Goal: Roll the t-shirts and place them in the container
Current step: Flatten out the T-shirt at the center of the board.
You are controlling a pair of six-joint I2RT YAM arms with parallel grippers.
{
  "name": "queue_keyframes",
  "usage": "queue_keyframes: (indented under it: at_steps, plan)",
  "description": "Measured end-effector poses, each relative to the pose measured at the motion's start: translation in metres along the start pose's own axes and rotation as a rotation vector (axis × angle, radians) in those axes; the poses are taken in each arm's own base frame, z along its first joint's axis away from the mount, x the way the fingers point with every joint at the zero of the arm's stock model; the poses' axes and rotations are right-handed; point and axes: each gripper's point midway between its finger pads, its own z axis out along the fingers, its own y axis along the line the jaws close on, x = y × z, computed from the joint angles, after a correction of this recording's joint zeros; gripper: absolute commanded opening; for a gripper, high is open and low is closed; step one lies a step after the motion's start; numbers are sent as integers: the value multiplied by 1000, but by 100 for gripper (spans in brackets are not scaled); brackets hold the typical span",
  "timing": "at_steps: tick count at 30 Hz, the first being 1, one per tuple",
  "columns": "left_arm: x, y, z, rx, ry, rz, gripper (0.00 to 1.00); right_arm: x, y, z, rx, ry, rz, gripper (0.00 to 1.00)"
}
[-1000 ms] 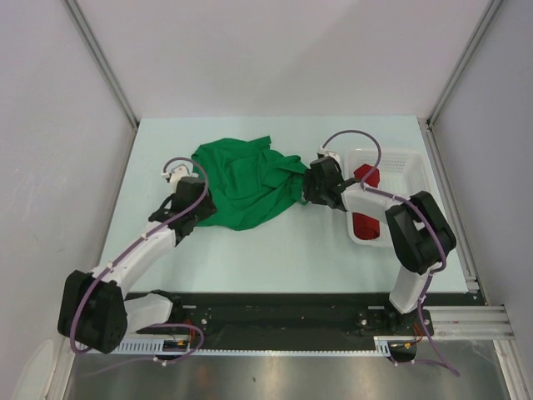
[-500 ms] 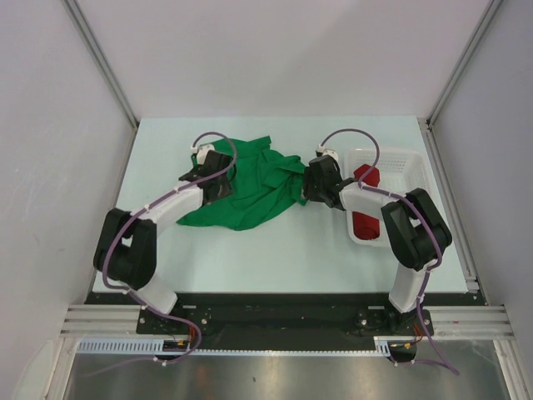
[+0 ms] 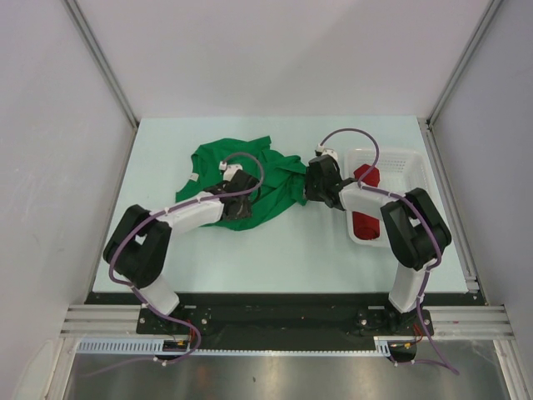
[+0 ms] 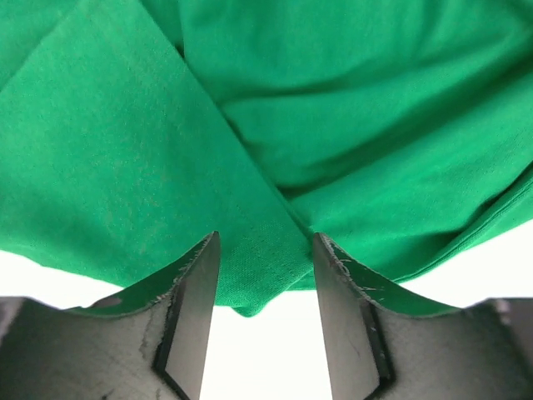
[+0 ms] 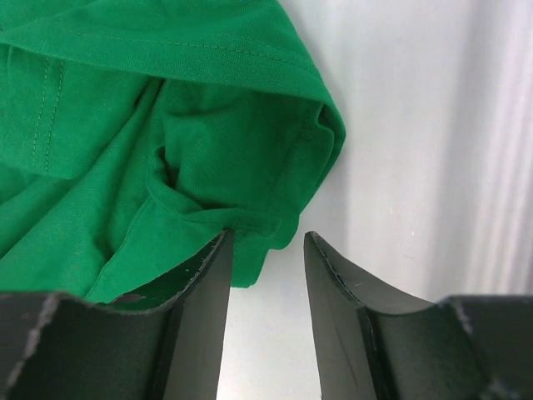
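Green shirt (image 3: 279,190): crumpled, unrolled, mid-bench (image 3: 291,250).
Red shirt (image 3: 364,227): rolled, in basket (image 3: 412,154).
Left pincer (image 4: 262,325): half-open astride near hem, not pinching.
Right pincer (image 5: 266,308): half-open at right fold.
Advice: pinch both edges firmly, then spread flat before rolling.

The green t-shirt (image 3: 258,162) lies unrolled and crumpled on the desk (image 3: 291,258), to the left of the white mesh basket (image 3: 414,158). It is spread in loose, uneven folds. One bunched end reaches toward the basket's left side and stops short of it. Its small white neck label (image 3: 193,177) shows at the edge farthest from the basket. Close up, the left wrist view shows broad soft folds (image 4: 350,117) ending in a corner tip. In the right wrist view the end nearest the basket (image 5: 216,142) is gathered into creases under a stitched hem. The red t-shirt (image 3: 364,225) lies inside the basket as a compact roll along its left side, its middle hidden.
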Motion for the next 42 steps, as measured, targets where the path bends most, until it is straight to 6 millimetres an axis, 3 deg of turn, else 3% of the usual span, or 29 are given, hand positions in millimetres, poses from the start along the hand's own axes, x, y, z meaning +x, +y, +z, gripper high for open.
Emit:
queue_keyframes:
  at_steps: [12,17,19,24,32,35,42]
  plan:
    - [14,10,4,-45,11,28,47,-1,8,9,-31,3,-8,41]
    - [20,16,5,-65,21,36,26,-5,13,14,-44,-1,-22,34]
    - [19,18,5,-74,16,37,16,-6,13,15,-46,-1,-25,25]
    - [14,21,-2,-79,-8,18,2,-10,16,14,-51,-7,-37,0]
    - [-7,38,-48,-26,-133,-137,0,1,12,8,7,23,-76,0]
    - [-5,51,-61,-2,-166,-224,1,7,11,-3,36,44,-102,0]
    - [45,81,-62,52,-142,-393,10,7,36,-48,23,24,-176,0]
